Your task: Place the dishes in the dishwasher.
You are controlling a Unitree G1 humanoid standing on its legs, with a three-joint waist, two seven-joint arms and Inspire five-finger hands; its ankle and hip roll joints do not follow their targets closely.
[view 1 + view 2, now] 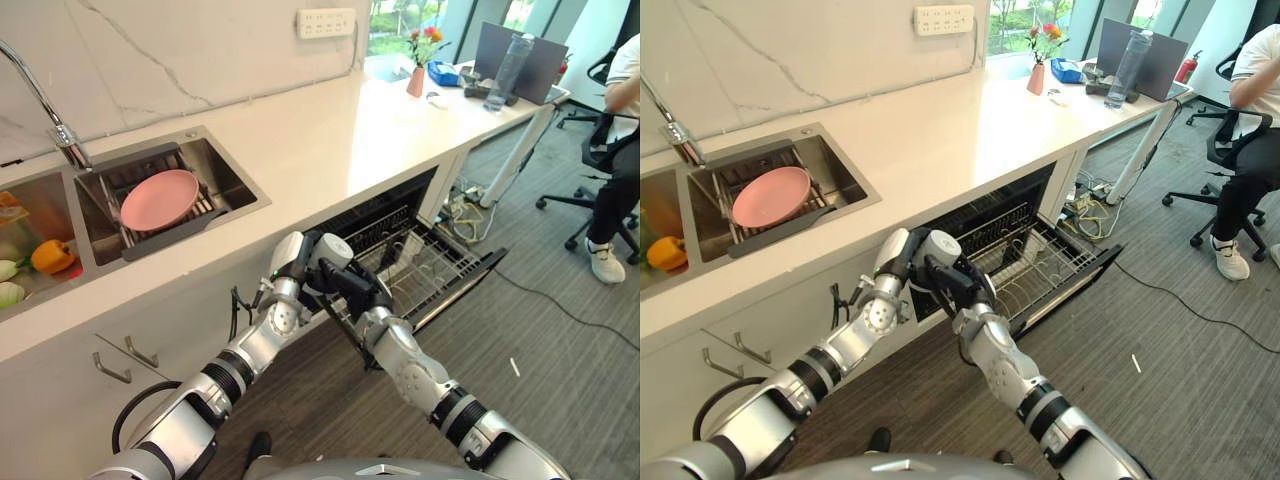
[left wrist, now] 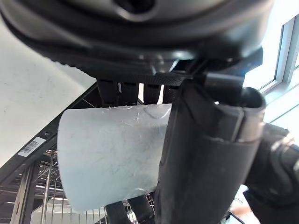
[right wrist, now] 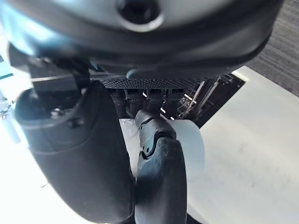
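White cup (image 2: 112,154) is up in the air just above the left back corner of the pulled-out dishwasher rack (image 1: 425,265), w/ both hands at it. Left hand (image 1: 300,262) wraps it, fingers (image 2: 124,91) curled over the far side and thumb across the near side. Right hand (image 1: 352,285) is beside it, still mostly open. Lower part of the cup is hidden behind the dark hands in the head views, the round end and part of the side show. Pink plate (image 1: 159,198) sits on the sink rack (image 1: 205,208) in the sink (image 1: 235,175), well apart. Yellow pepper (image 1: 52,256) is in the other basin
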